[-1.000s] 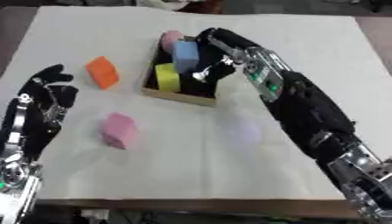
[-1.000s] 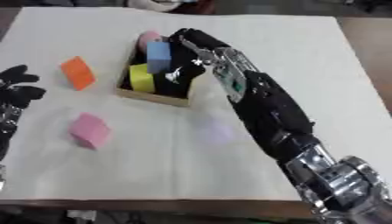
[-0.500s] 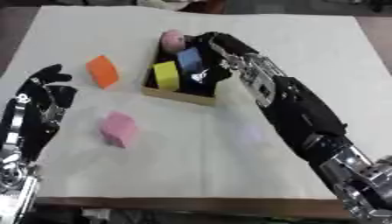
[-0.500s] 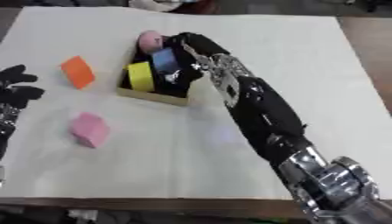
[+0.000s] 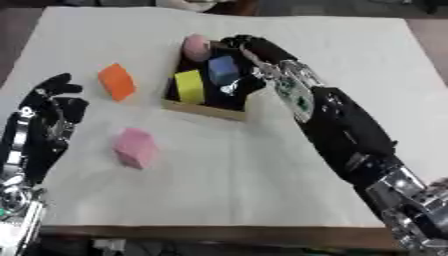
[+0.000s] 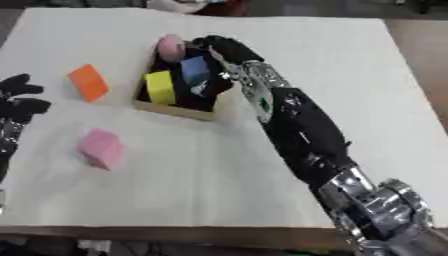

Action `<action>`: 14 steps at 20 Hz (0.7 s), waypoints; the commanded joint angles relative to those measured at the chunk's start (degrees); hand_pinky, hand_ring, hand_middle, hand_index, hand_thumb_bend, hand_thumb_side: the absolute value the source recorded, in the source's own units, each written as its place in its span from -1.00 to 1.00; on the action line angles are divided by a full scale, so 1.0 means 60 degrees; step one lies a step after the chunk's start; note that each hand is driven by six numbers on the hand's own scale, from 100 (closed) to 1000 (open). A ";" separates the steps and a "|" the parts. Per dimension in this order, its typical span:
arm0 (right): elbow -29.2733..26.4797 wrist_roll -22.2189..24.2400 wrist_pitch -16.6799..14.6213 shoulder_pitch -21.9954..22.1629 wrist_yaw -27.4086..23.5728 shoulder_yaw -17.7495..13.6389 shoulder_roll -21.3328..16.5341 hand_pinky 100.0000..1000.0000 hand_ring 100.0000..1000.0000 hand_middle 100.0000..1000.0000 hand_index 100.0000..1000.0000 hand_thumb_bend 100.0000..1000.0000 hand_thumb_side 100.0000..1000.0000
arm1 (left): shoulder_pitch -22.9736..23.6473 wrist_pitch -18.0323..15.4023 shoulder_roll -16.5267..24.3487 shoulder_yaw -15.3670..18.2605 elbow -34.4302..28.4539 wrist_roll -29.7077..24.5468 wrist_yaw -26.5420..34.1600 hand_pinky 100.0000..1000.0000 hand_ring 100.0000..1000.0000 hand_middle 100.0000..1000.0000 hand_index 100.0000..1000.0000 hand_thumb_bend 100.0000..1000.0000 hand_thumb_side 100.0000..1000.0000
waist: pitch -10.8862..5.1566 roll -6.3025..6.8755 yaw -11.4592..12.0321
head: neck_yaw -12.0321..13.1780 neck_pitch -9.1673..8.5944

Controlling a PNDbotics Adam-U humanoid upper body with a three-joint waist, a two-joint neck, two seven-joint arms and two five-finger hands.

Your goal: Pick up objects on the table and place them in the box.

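Observation:
A shallow wooden box (image 5: 206, 111) sits mid-table and holds a yellow block (image 5: 188, 86), a blue block (image 5: 223, 70) and a pink rounded object (image 5: 195, 46) at its far end. My right hand (image 5: 259, 52) reaches over the box's right side. Its fingers are spread open beyond the blue block and its thumb sits below it, down inside the box. An orange block (image 5: 115, 81) lies left of the box. A pink block (image 5: 134, 147) lies nearer me on the cloth. My left hand (image 5: 48, 112) is held open at the left edge, fingers up.
A pale cloth (image 5: 262, 170) covers the table, bare in front of and to the right of the box. The table's front edge (image 5: 219, 231) runs along the bottom. My right forearm (image 5: 337, 125) lies diagonally across the right half.
My right hand has lowered the blue block from above the box down into it, beside the yellow block. The left hand has stayed in place.

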 commanded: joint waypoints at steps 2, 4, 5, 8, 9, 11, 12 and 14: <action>-0.0585 0.0173 -0.0211 -0.0255 -0.0143 0.0075 -0.0353 0.69 0.73 0.72 0.96 -0.04 -0.15 | -0.0075 -0.0027 0.0061 0.0062 -0.0157 0.0042 0.0008 0.35 0.19 0.29 0.68 0.14 0.32 | -0.0209 0.0080 -0.0059 | 0.0092 0.0048; -0.0938 0.0261 -0.0318 -0.0219 -0.0433 0.0157 -0.0509 0.69 0.73 0.72 0.97 -0.04 -0.13 | -0.0064 -0.0028 0.0069 0.0080 -0.0153 0.0059 -0.0003 0.35 0.19 0.29 0.68 0.14 0.32 | -0.0214 0.0074 -0.0097 | 0.0145 0.0048; -0.1149 0.0308 -0.0363 -0.0197 -0.0610 0.0204 -0.0606 0.68 0.72 0.73 0.96 -0.06 -0.13 | -0.0053 -0.0027 0.0078 0.0094 -0.0150 0.0070 -0.0014 0.35 0.19 0.29 0.68 0.14 0.32 | -0.0218 0.0068 -0.0123 | 0.0176 0.0048; -0.2207 0.0452 -0.0508 0.0000 -0.1548 0.0430 -0.1108 0.67 0.71 0.72 0.95 -0.09 -0.12 | -0.0013 -0.0022 0.0138 0.0168 -0.0149 0.0133 -0.0058 0.35 0.19 0.29 0.68 0.15 0.31 | -0.0226 0.0035 -0.0255 | 0.0303 0.0048; -0.2629 0.0491 -0.0520 0.0096 -0.1972 0.0510 -0.1307 0.66 0.71 0.70 0.94 -0.10 -0.12 | -0.0009 -0.0020 0.0169 0.0189 -0.0152 0.0150 -0.0083 0.35 0.19 0.29 0.68 0.15 0.31 | -0.0226 0.0021 -0.0309 | 0.0346 0.0048; -0.3536 0.0574 -0.0471 0.0341 -0.2872 0.0669 -0.1762 0.65 0.70 0.69 0.93 -0.12 -0.10 | -0.0010 -0.0001 0.0251 0.0226 -0.0163 0.0174 -0.0156 0.35 0.19 0.29 0.67 0.16 0.31 | -0.0223 -0.0005 -0.0420 | 0.0438 0.0048; -0.3982 0.0630 -0.0400 0.0468 -0.3257 0.0734 -0.1983 0.65 0.70 0.69 0.93 -0.13 -0.10 | -0.0013 0.0011 0.0296 0.0239 -0.0175 0.0181 -0.0195 0.35 0.19 0.29 0.67 0.16 0.31 | -0.0220 -0.0015 -0.0465 | 0.0477 0.0048; -0.4889 0.0719 -0.0236 0.0794 -0.3939 0.0797 -0.2446 0.64 0.68 0.67 0.91 -0.15 -0.09 | -0.0028 0.0046 0.0447 0.0267 -0.0211 0.0182 -0.0296 0.35 0.19 0.29 0.67 0.17 0.30 | -0.0207 -0.0035 -0.0563 | 0.0554 0.0048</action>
